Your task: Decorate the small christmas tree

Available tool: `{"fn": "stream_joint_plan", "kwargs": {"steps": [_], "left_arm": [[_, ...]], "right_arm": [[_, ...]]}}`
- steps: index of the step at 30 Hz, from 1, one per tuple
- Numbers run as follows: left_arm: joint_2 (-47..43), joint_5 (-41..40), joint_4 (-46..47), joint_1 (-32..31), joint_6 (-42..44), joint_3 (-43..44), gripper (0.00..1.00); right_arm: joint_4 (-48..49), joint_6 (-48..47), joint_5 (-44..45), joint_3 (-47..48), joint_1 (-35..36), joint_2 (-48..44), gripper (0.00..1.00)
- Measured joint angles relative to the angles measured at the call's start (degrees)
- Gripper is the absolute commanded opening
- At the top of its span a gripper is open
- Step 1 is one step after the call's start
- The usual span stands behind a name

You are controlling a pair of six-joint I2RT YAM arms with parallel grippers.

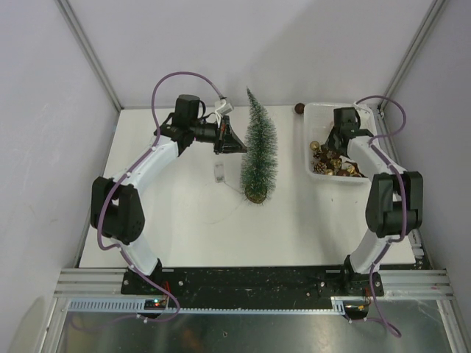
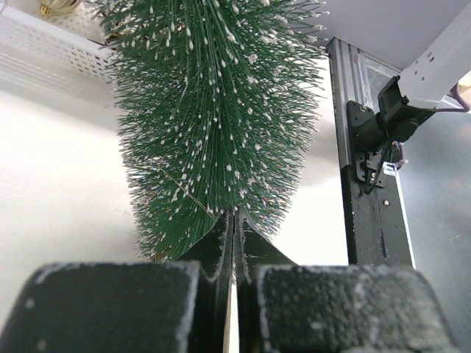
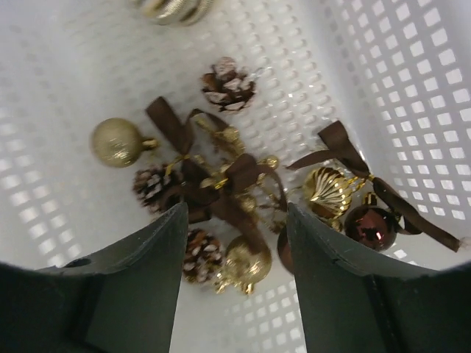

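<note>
Tree: small christmas tree [image 1: 259, 151] upright mid-tabletop [image 1: 184, 217], between the arms.
Left pincer [image 1: 237, 143]: shut, seemingly empty, tips at the bristles — perhaps steadying.
Right pincer [image 3: 235, 217]: half open, empty, inside the far-right-corner basket [image 1: 309, 147] — picking ornaments [image 3: 118, 141].

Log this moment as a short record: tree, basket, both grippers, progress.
tree: small christmas tree on the table between the arms; no ornaments visible on it
basket: white mesh basket on the right, holding gold balls, pine cones, a dark red ball and brown ribbons
left gripper: shut, tips at the tree's bristles
right gripper: open, inside the basket above its contents, holding nothing
progress: decorating not yet visible
</note>
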Motion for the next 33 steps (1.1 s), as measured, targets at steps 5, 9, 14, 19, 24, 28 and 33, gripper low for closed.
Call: {"fn": "stream_joint_plan", "kwargs": {"steps": [5,9,14,19,24,28,33], "left_arm": [[-0.2,0.0,0.0,0.0,0.0,0.0,0.00],[-0.2,0.0,0.0,0.0,0.0,0.0,0.00],[-0.2,0.0,0.0,0.0,0.0,0.0,0.00],[-0.2,0.0,0.0,0.0,0.0,-0.2,0.00],[-0.8,0.0,0.0,0.0,0.0,-1.0,0.00],[-0.9,0.0,0.0,0.1,0.0,-1.2,0.00],[-1.4,0.0,0.1,0.1,0.0,-1.9,0.00]], "right_arm": [[-3.1,0.4,1.8,3.7,-2.1,6.2,0.61],[-4.2,0.5,2.4,6.8,-3.2,10.1,0.59],[-4.6,0.6,1.6,8.3,-3.4,13.8,0.36],[-4.9,1.2,-0.1,8.3,-3.5,15.1,0.05],[-4.4,2.0,-1.2,7.9,-3.7,13.1,0.00],[-4.5,2.0,-2.7,6.3,-2.8,5.6,0.00],[-4.3,1.6,-4.7,5.6,2.3,-8.9,0.00]]}}
